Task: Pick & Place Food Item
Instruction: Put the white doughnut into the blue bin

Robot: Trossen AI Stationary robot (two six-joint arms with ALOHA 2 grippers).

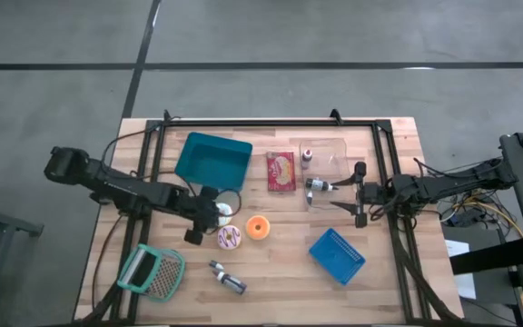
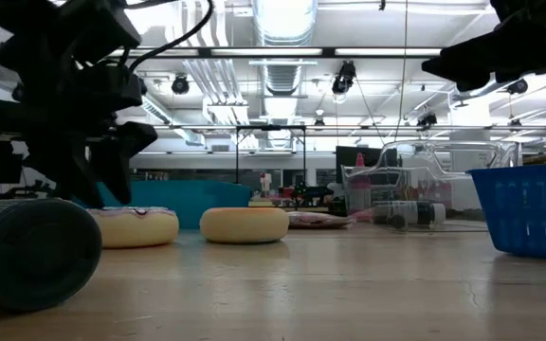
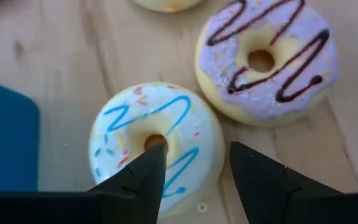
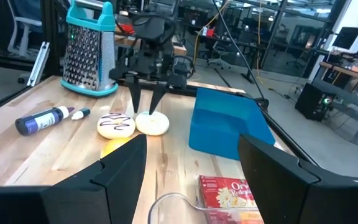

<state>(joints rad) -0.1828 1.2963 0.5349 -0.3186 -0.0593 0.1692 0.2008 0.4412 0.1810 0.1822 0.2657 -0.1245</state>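
Observation:
A white donut with blue icing [image 3: 154, 143] lies flat on the wooden table [image 1: 280, 291], also seen as a pale donut [image 4: 152, 122] in the right wrist view. A purple-iced donut [image 3: 266, 59] lies beside it, and an orange donut [image 1: 259, 227] is close by. My left gripper [image 3: 196, 149] is open and points steeply down over the white donut, with one fingertip [image 3: 151, 158] above its hole and the other [image 3: 247, 162] just past its rim. My right gripper [image 1: 360, 193] waits open at the table's right, near a clear container [image 1: 330, 159]. My left gripper comes at the white donut from above, with one finger over the hole [image 3: 156, 142] and the other beyond the donut's outer edge [image 3: 219, 158]. Whether either fingertip touches the donut, I cannot tell. The donut lies flat on the table.
A teal bin [image 1: 212, 161] stands just beyond the donuts and a red snack box [image 1: 281, 171] lies to its right. A blue basket [image 1: 337, 255] sits near the front right. A grater [image 1: 151, 272] and a marker bottle [image 1: 228, 278] lie near the front left.

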